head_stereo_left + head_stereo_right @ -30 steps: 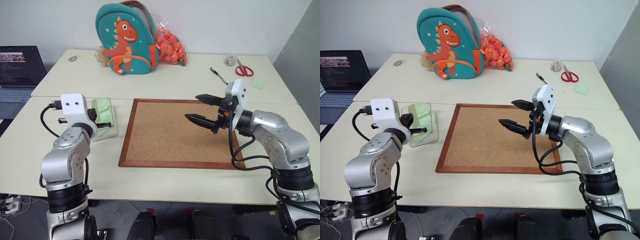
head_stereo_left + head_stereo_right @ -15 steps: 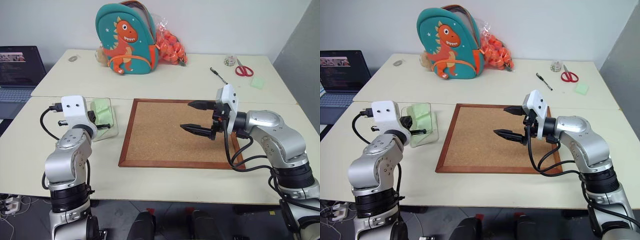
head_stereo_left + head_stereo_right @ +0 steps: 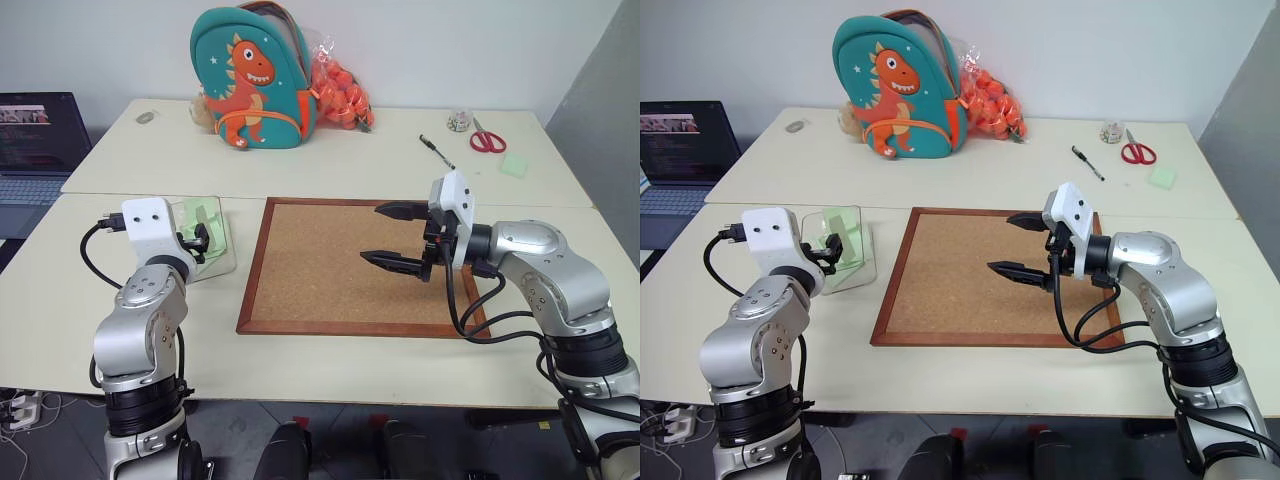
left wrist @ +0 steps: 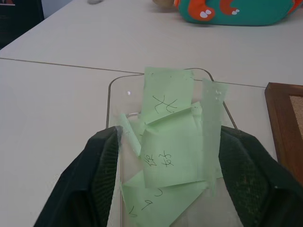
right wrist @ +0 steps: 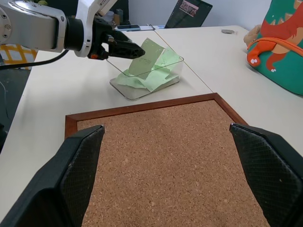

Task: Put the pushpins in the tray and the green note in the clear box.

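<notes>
The green note [image 4: 168, 153] lies among other green slips inside the clear box [image 4: 113, 90], just left of the cork board [image 3: 340, 270], with the left claw [image 4: 165, 189] spread open around the slips at the box's near edge — a slip could cling to a finger and be dragged back out when that arm lifts away. The left wrist view shows scribbled marks on the slips and one strip standing on edge by a finger, which the head views lack. The head views add the right claw [image 3: 395, 235], jaws apart and empty above the board.
</notes>
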`<state>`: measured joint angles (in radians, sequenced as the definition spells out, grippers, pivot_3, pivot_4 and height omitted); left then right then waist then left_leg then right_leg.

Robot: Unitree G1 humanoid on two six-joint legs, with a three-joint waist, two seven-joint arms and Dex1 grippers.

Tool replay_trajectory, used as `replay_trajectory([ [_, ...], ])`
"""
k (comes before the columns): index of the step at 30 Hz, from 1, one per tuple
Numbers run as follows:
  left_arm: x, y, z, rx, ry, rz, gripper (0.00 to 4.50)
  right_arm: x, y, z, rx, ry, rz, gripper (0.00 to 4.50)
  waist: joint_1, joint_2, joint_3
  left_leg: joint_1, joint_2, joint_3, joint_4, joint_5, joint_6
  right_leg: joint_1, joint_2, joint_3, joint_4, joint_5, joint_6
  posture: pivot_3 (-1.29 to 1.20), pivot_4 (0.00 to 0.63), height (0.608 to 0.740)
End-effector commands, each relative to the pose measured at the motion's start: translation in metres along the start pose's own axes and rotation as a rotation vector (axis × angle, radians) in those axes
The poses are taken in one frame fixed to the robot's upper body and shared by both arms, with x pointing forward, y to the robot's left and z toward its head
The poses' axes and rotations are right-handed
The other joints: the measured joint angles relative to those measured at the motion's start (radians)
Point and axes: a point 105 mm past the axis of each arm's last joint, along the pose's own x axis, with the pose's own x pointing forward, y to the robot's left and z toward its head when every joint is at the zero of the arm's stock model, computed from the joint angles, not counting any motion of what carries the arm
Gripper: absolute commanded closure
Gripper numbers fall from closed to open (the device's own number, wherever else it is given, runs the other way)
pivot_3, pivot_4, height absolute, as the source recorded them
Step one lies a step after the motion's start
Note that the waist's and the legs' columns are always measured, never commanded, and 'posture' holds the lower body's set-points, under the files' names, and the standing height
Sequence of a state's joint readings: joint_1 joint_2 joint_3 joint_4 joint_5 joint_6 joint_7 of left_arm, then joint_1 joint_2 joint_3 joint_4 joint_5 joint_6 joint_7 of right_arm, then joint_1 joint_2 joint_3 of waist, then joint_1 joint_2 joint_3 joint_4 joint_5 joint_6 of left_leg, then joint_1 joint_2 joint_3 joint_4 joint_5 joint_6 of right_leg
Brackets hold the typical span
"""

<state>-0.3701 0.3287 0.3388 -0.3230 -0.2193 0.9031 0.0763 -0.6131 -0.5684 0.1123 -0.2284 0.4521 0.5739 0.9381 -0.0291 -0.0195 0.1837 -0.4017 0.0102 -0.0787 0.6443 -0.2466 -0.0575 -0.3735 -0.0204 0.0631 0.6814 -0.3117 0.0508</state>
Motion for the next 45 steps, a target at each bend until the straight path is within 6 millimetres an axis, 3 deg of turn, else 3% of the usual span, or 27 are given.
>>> replay_trajectory([
  [1, -0.001, -0.014, 0.016, 0.013, -0.054, -0.062, 0.65, 0.001, 0.0, 0.016, -0.062, -0.036, 0.006, 0.0, 0.0, 0.0, 0.0, 0.0, 0.0, 0.0, 0.0, 0.0, 0.0, 0.0, 0.0, 0.0, 0.0, 0.0, 0.0, 0.0, 0.15, 0.74],
  [13, 0.001, -0.023, 0.0, -0.067, 0.019, -0.102, 0.65, -0.001, -0.002, 0.014, -0.067, -0.022, -0.01, 0.0, 0.0, 0.0, 0.0, 0.0, 0.0, 0.0, 0.0, 0.0, 0.0, 0.0, 0.0, 0.0, 0.0, 0.0, 0.0, 0.0, 0.15, 0.74],
  [19, -0.007, -0.025, 0.024, -0.123, -0.14, -0.11, 0.65, -0.002, -0.002, 0.013, -0.063, -0.022, -0.017, 0.0, 0.0, 0.0, 0.0, 0.0, 0.0, 0.0, 0.0, 0.0, 0.0, 0.0, 0.0, 0.0, 0.0, 0.0, 0.0, 0.0, 0.15, 0.74],
  [25, -0.02, -0.035, 0.044, 0.004, -0.275, -0.205, 0.65, -0.007, -0.001, 0.012, -0.035, -0.037, -0.038, 0.0, 0.0, 0.0, 0.0, 0.0, 0.0, 0.0, 0.0, 0.0, 0.0, 0.0, 0.0, 0.0, 0.0, 0.0, 0.0, 0.0, 0.15, 0.74],
  [30, -0.02, -0.08, 0.039, 0.117, -0.211, -0.469, 0.65, -0.026, -0.007, 0.01, 0.041, -0.102, -0.175, 0.0, 0.006, 0.0, 0.0, 0.0, 0.0, 0.0, 0.0, 0.0, 0.0, 0.001, 0.0, 0.0, 0.0, 0.0, 0.0, 0.0, 0.15, 0.74],
  [36, -0.038, -0.12, 0.046, 0.153, -0.23, -0.812, 0.65, -0.052, -0.01, -0.004, 0.043, -0.134, -0.401, 0.0, 0.0, 0.0, 0.0, 0.0, -0.001, 0.001, 0.0, 0.0, 0.0, 0.0, 0.001, 0.0, 0.0, 0.0, 0.0, 0.0, 0.15, 0.74],
  [40, -0.046, -0.137, 0.037, 0.164, -0.195, -0.947, 0.65, -0.063, 0.003, -0.025, 0.061, -0.067, -0.428, 0.0, -0.003, 0.0, 0.0, 0.0, -0.001, 0.002, -0.001, 0.0, 0.0, 0.0, 0.002, 0.001, 0.0, 0.0, 0.0, 0.0, 0.15, 0.74],
  [45, -0.05, -0.145, 0.026, 0.149, -0.152, -1.016, 0.65, -0.069, 0.005, -0.033, 0.071, -0.031, -0.448, 0.0, -0.005, 0.0, 0.0, 0.001, -0.001, 0.002, 0.0, 0.0, 0.0, 0.0, 0.002, 0.002, 0.0, 0.0, 0.0, 0.0, 0.15, 0.74],
])
